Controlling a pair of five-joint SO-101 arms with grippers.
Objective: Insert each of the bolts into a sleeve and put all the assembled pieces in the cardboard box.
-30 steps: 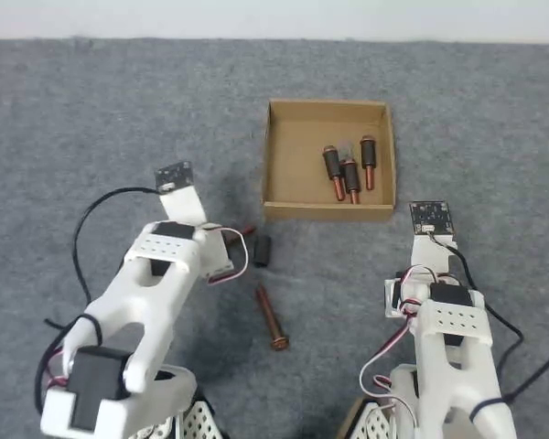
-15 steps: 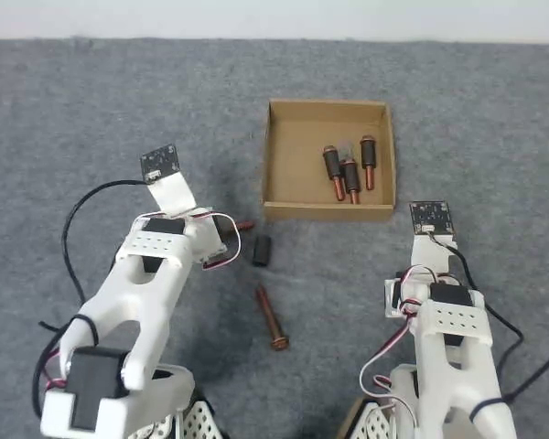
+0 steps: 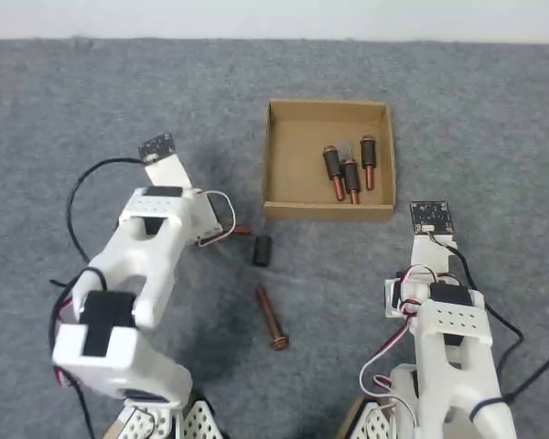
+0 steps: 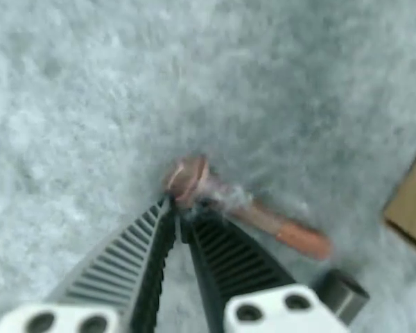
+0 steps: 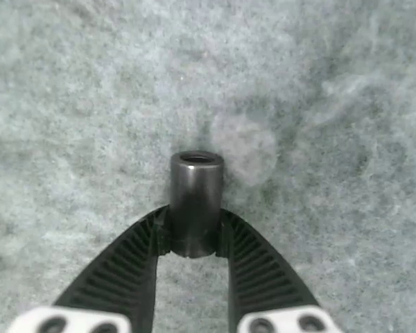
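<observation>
Item: right gripper [image 5: 194,232], black ribbed fingers [image 5: 125,277] clamped on either side of one dark cylindrical sleeve [image 5: 196,201]. Sleeve's hollow end visible at the end away from the gripper. Background: grey carpet [image 5: 319,104].

Cardboard box [image 3: 328,211]: left half of floor bare, open from above; right half taken by three assembled pieces [image 3: 349,170]. Carpet [image 3: 119,91] behind and left of box free. Off box's front-left corner, crowded: left gripper [image 4: 180,205] shut at one bolt [image 4: 295,236], loose sleeve [image 3: 262,250], second bolt [image 3: 271,317]. Off front-right corner: right gripper [image 5: 194,232] clamping held sleeve [image 5: 196,187].
</observation>
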